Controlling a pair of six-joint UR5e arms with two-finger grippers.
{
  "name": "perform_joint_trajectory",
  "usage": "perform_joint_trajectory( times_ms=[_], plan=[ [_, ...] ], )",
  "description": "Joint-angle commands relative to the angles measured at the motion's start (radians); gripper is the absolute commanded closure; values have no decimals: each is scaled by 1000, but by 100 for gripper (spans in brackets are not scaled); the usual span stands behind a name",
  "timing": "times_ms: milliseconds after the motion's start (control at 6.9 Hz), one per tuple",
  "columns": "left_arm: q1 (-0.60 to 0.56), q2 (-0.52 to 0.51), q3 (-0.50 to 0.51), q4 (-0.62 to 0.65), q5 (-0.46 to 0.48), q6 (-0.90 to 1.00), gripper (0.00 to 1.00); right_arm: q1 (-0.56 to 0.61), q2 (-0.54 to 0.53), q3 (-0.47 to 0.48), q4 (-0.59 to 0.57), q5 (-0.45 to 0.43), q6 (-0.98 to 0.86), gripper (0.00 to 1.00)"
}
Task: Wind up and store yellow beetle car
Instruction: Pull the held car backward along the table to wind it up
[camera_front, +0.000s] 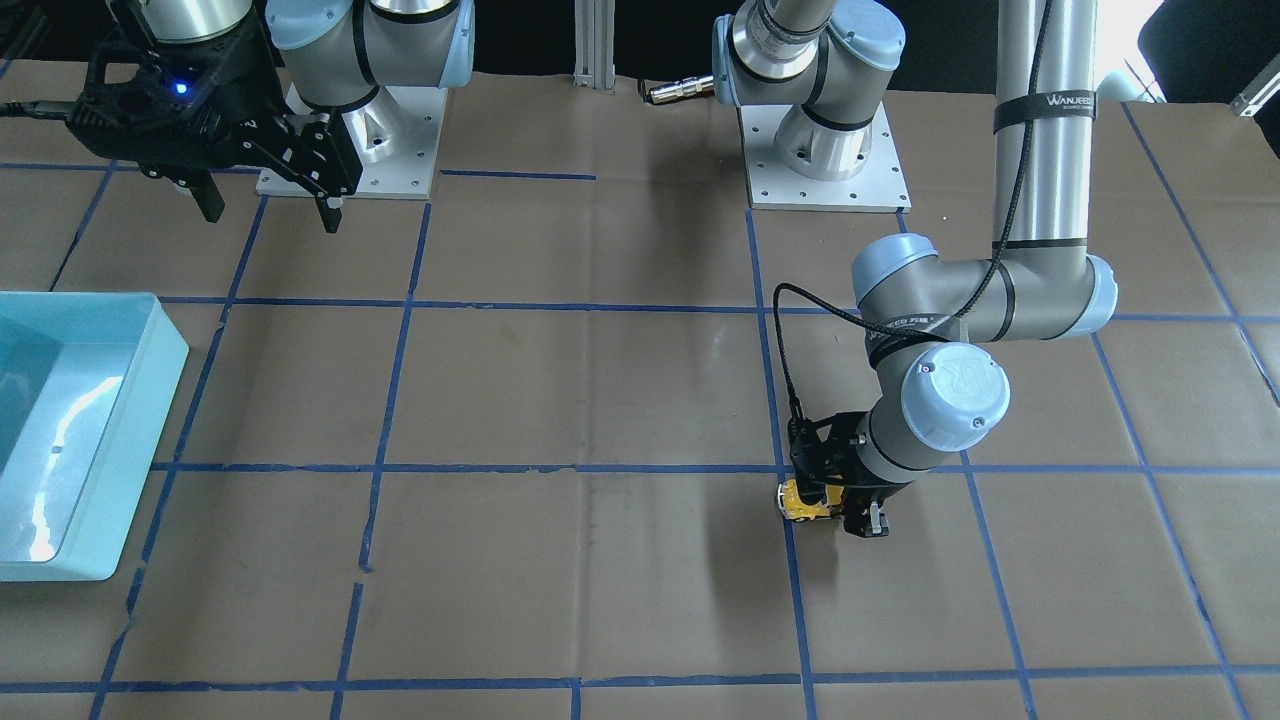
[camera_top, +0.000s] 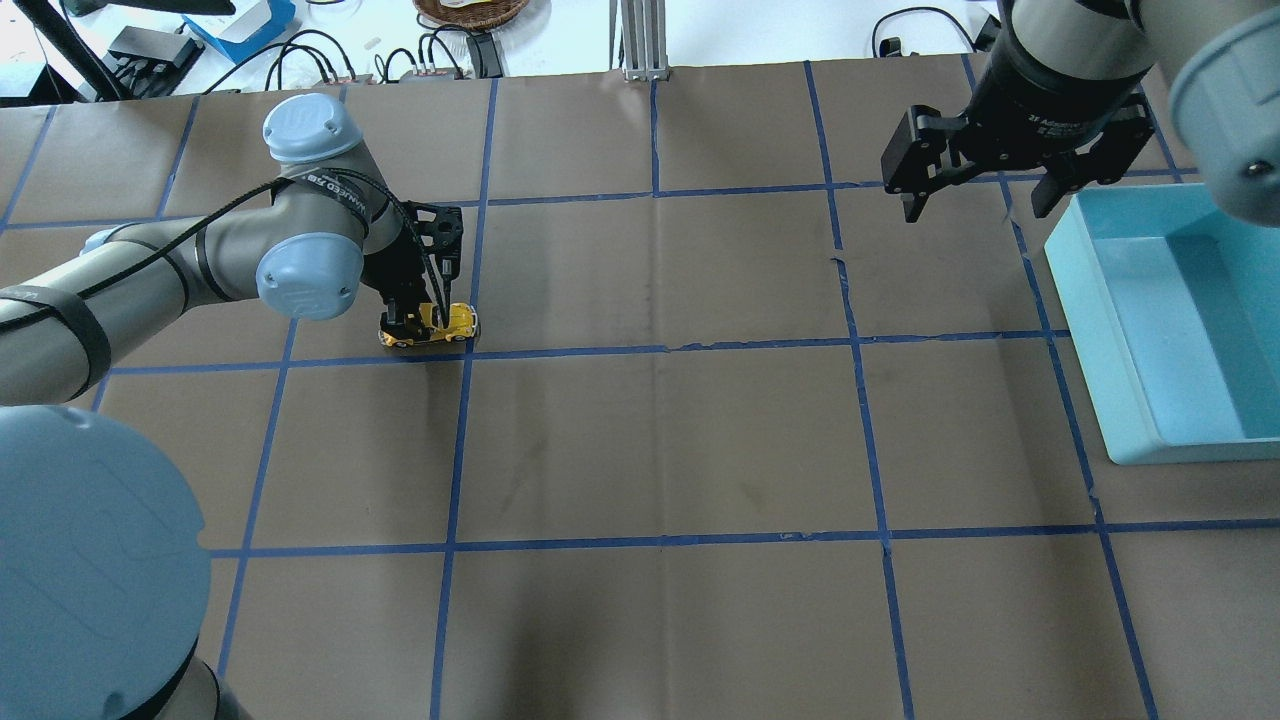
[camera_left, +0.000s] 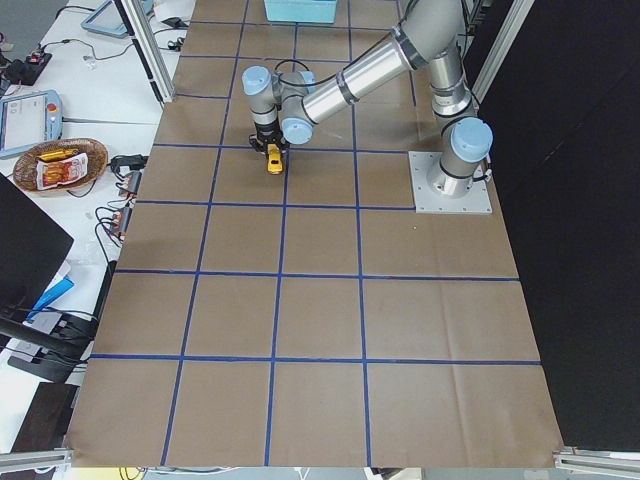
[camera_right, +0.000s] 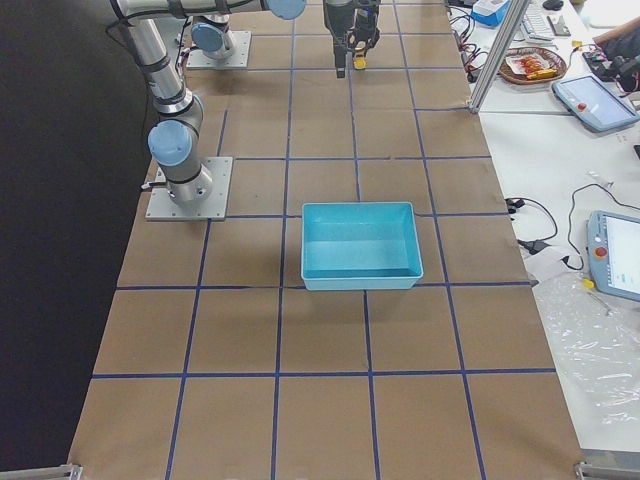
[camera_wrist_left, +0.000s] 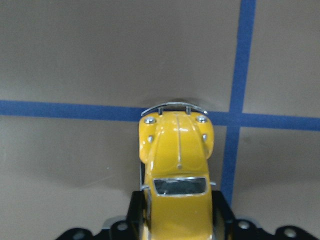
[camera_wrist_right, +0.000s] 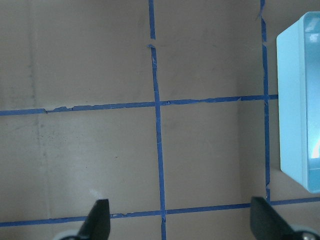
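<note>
The yellow beetle car (camera_top: 440, 325) sits on the brown table by a blue tape crossing, also seen in the front view (camera_front: 805, 500), the left side view (camera_left: 273, 158) and the left wrist view (camera_wrist_left: 177, 175). My left gripper (camera_top: 418, 322) is down at table level and closing on the car's rear sides, with the bonnet and chrome bumper poking out ahead. My right gripper (camera_top: 975, 200) is open and empty, held high near the blue bin; its fingertips (camera_wrist_right: 100, 220) frame bare table in the right wrist view.
A light blue empty bin (camera_top: 1110, 330) stands at the table's right side, also seen in the front view (camera_front: 150, 400) and the right side view (camera_right: 360, 275). Blue tape lines grid the brown paper. Cables and a basket lie beyond the far edge.
</note>
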Motion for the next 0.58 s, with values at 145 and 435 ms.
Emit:
perform_joint_trajectory(
  times_ms=[145, 435],
  plan=[
    [2, 5, 2, 1, 1, 2, 100, 0, 1, 4, -3, 34, -4, 1],
    [2, 18, 3, 3, -4, 5, 100, 2, -1, 4, -5, 33, -5, 1]
  ],
)
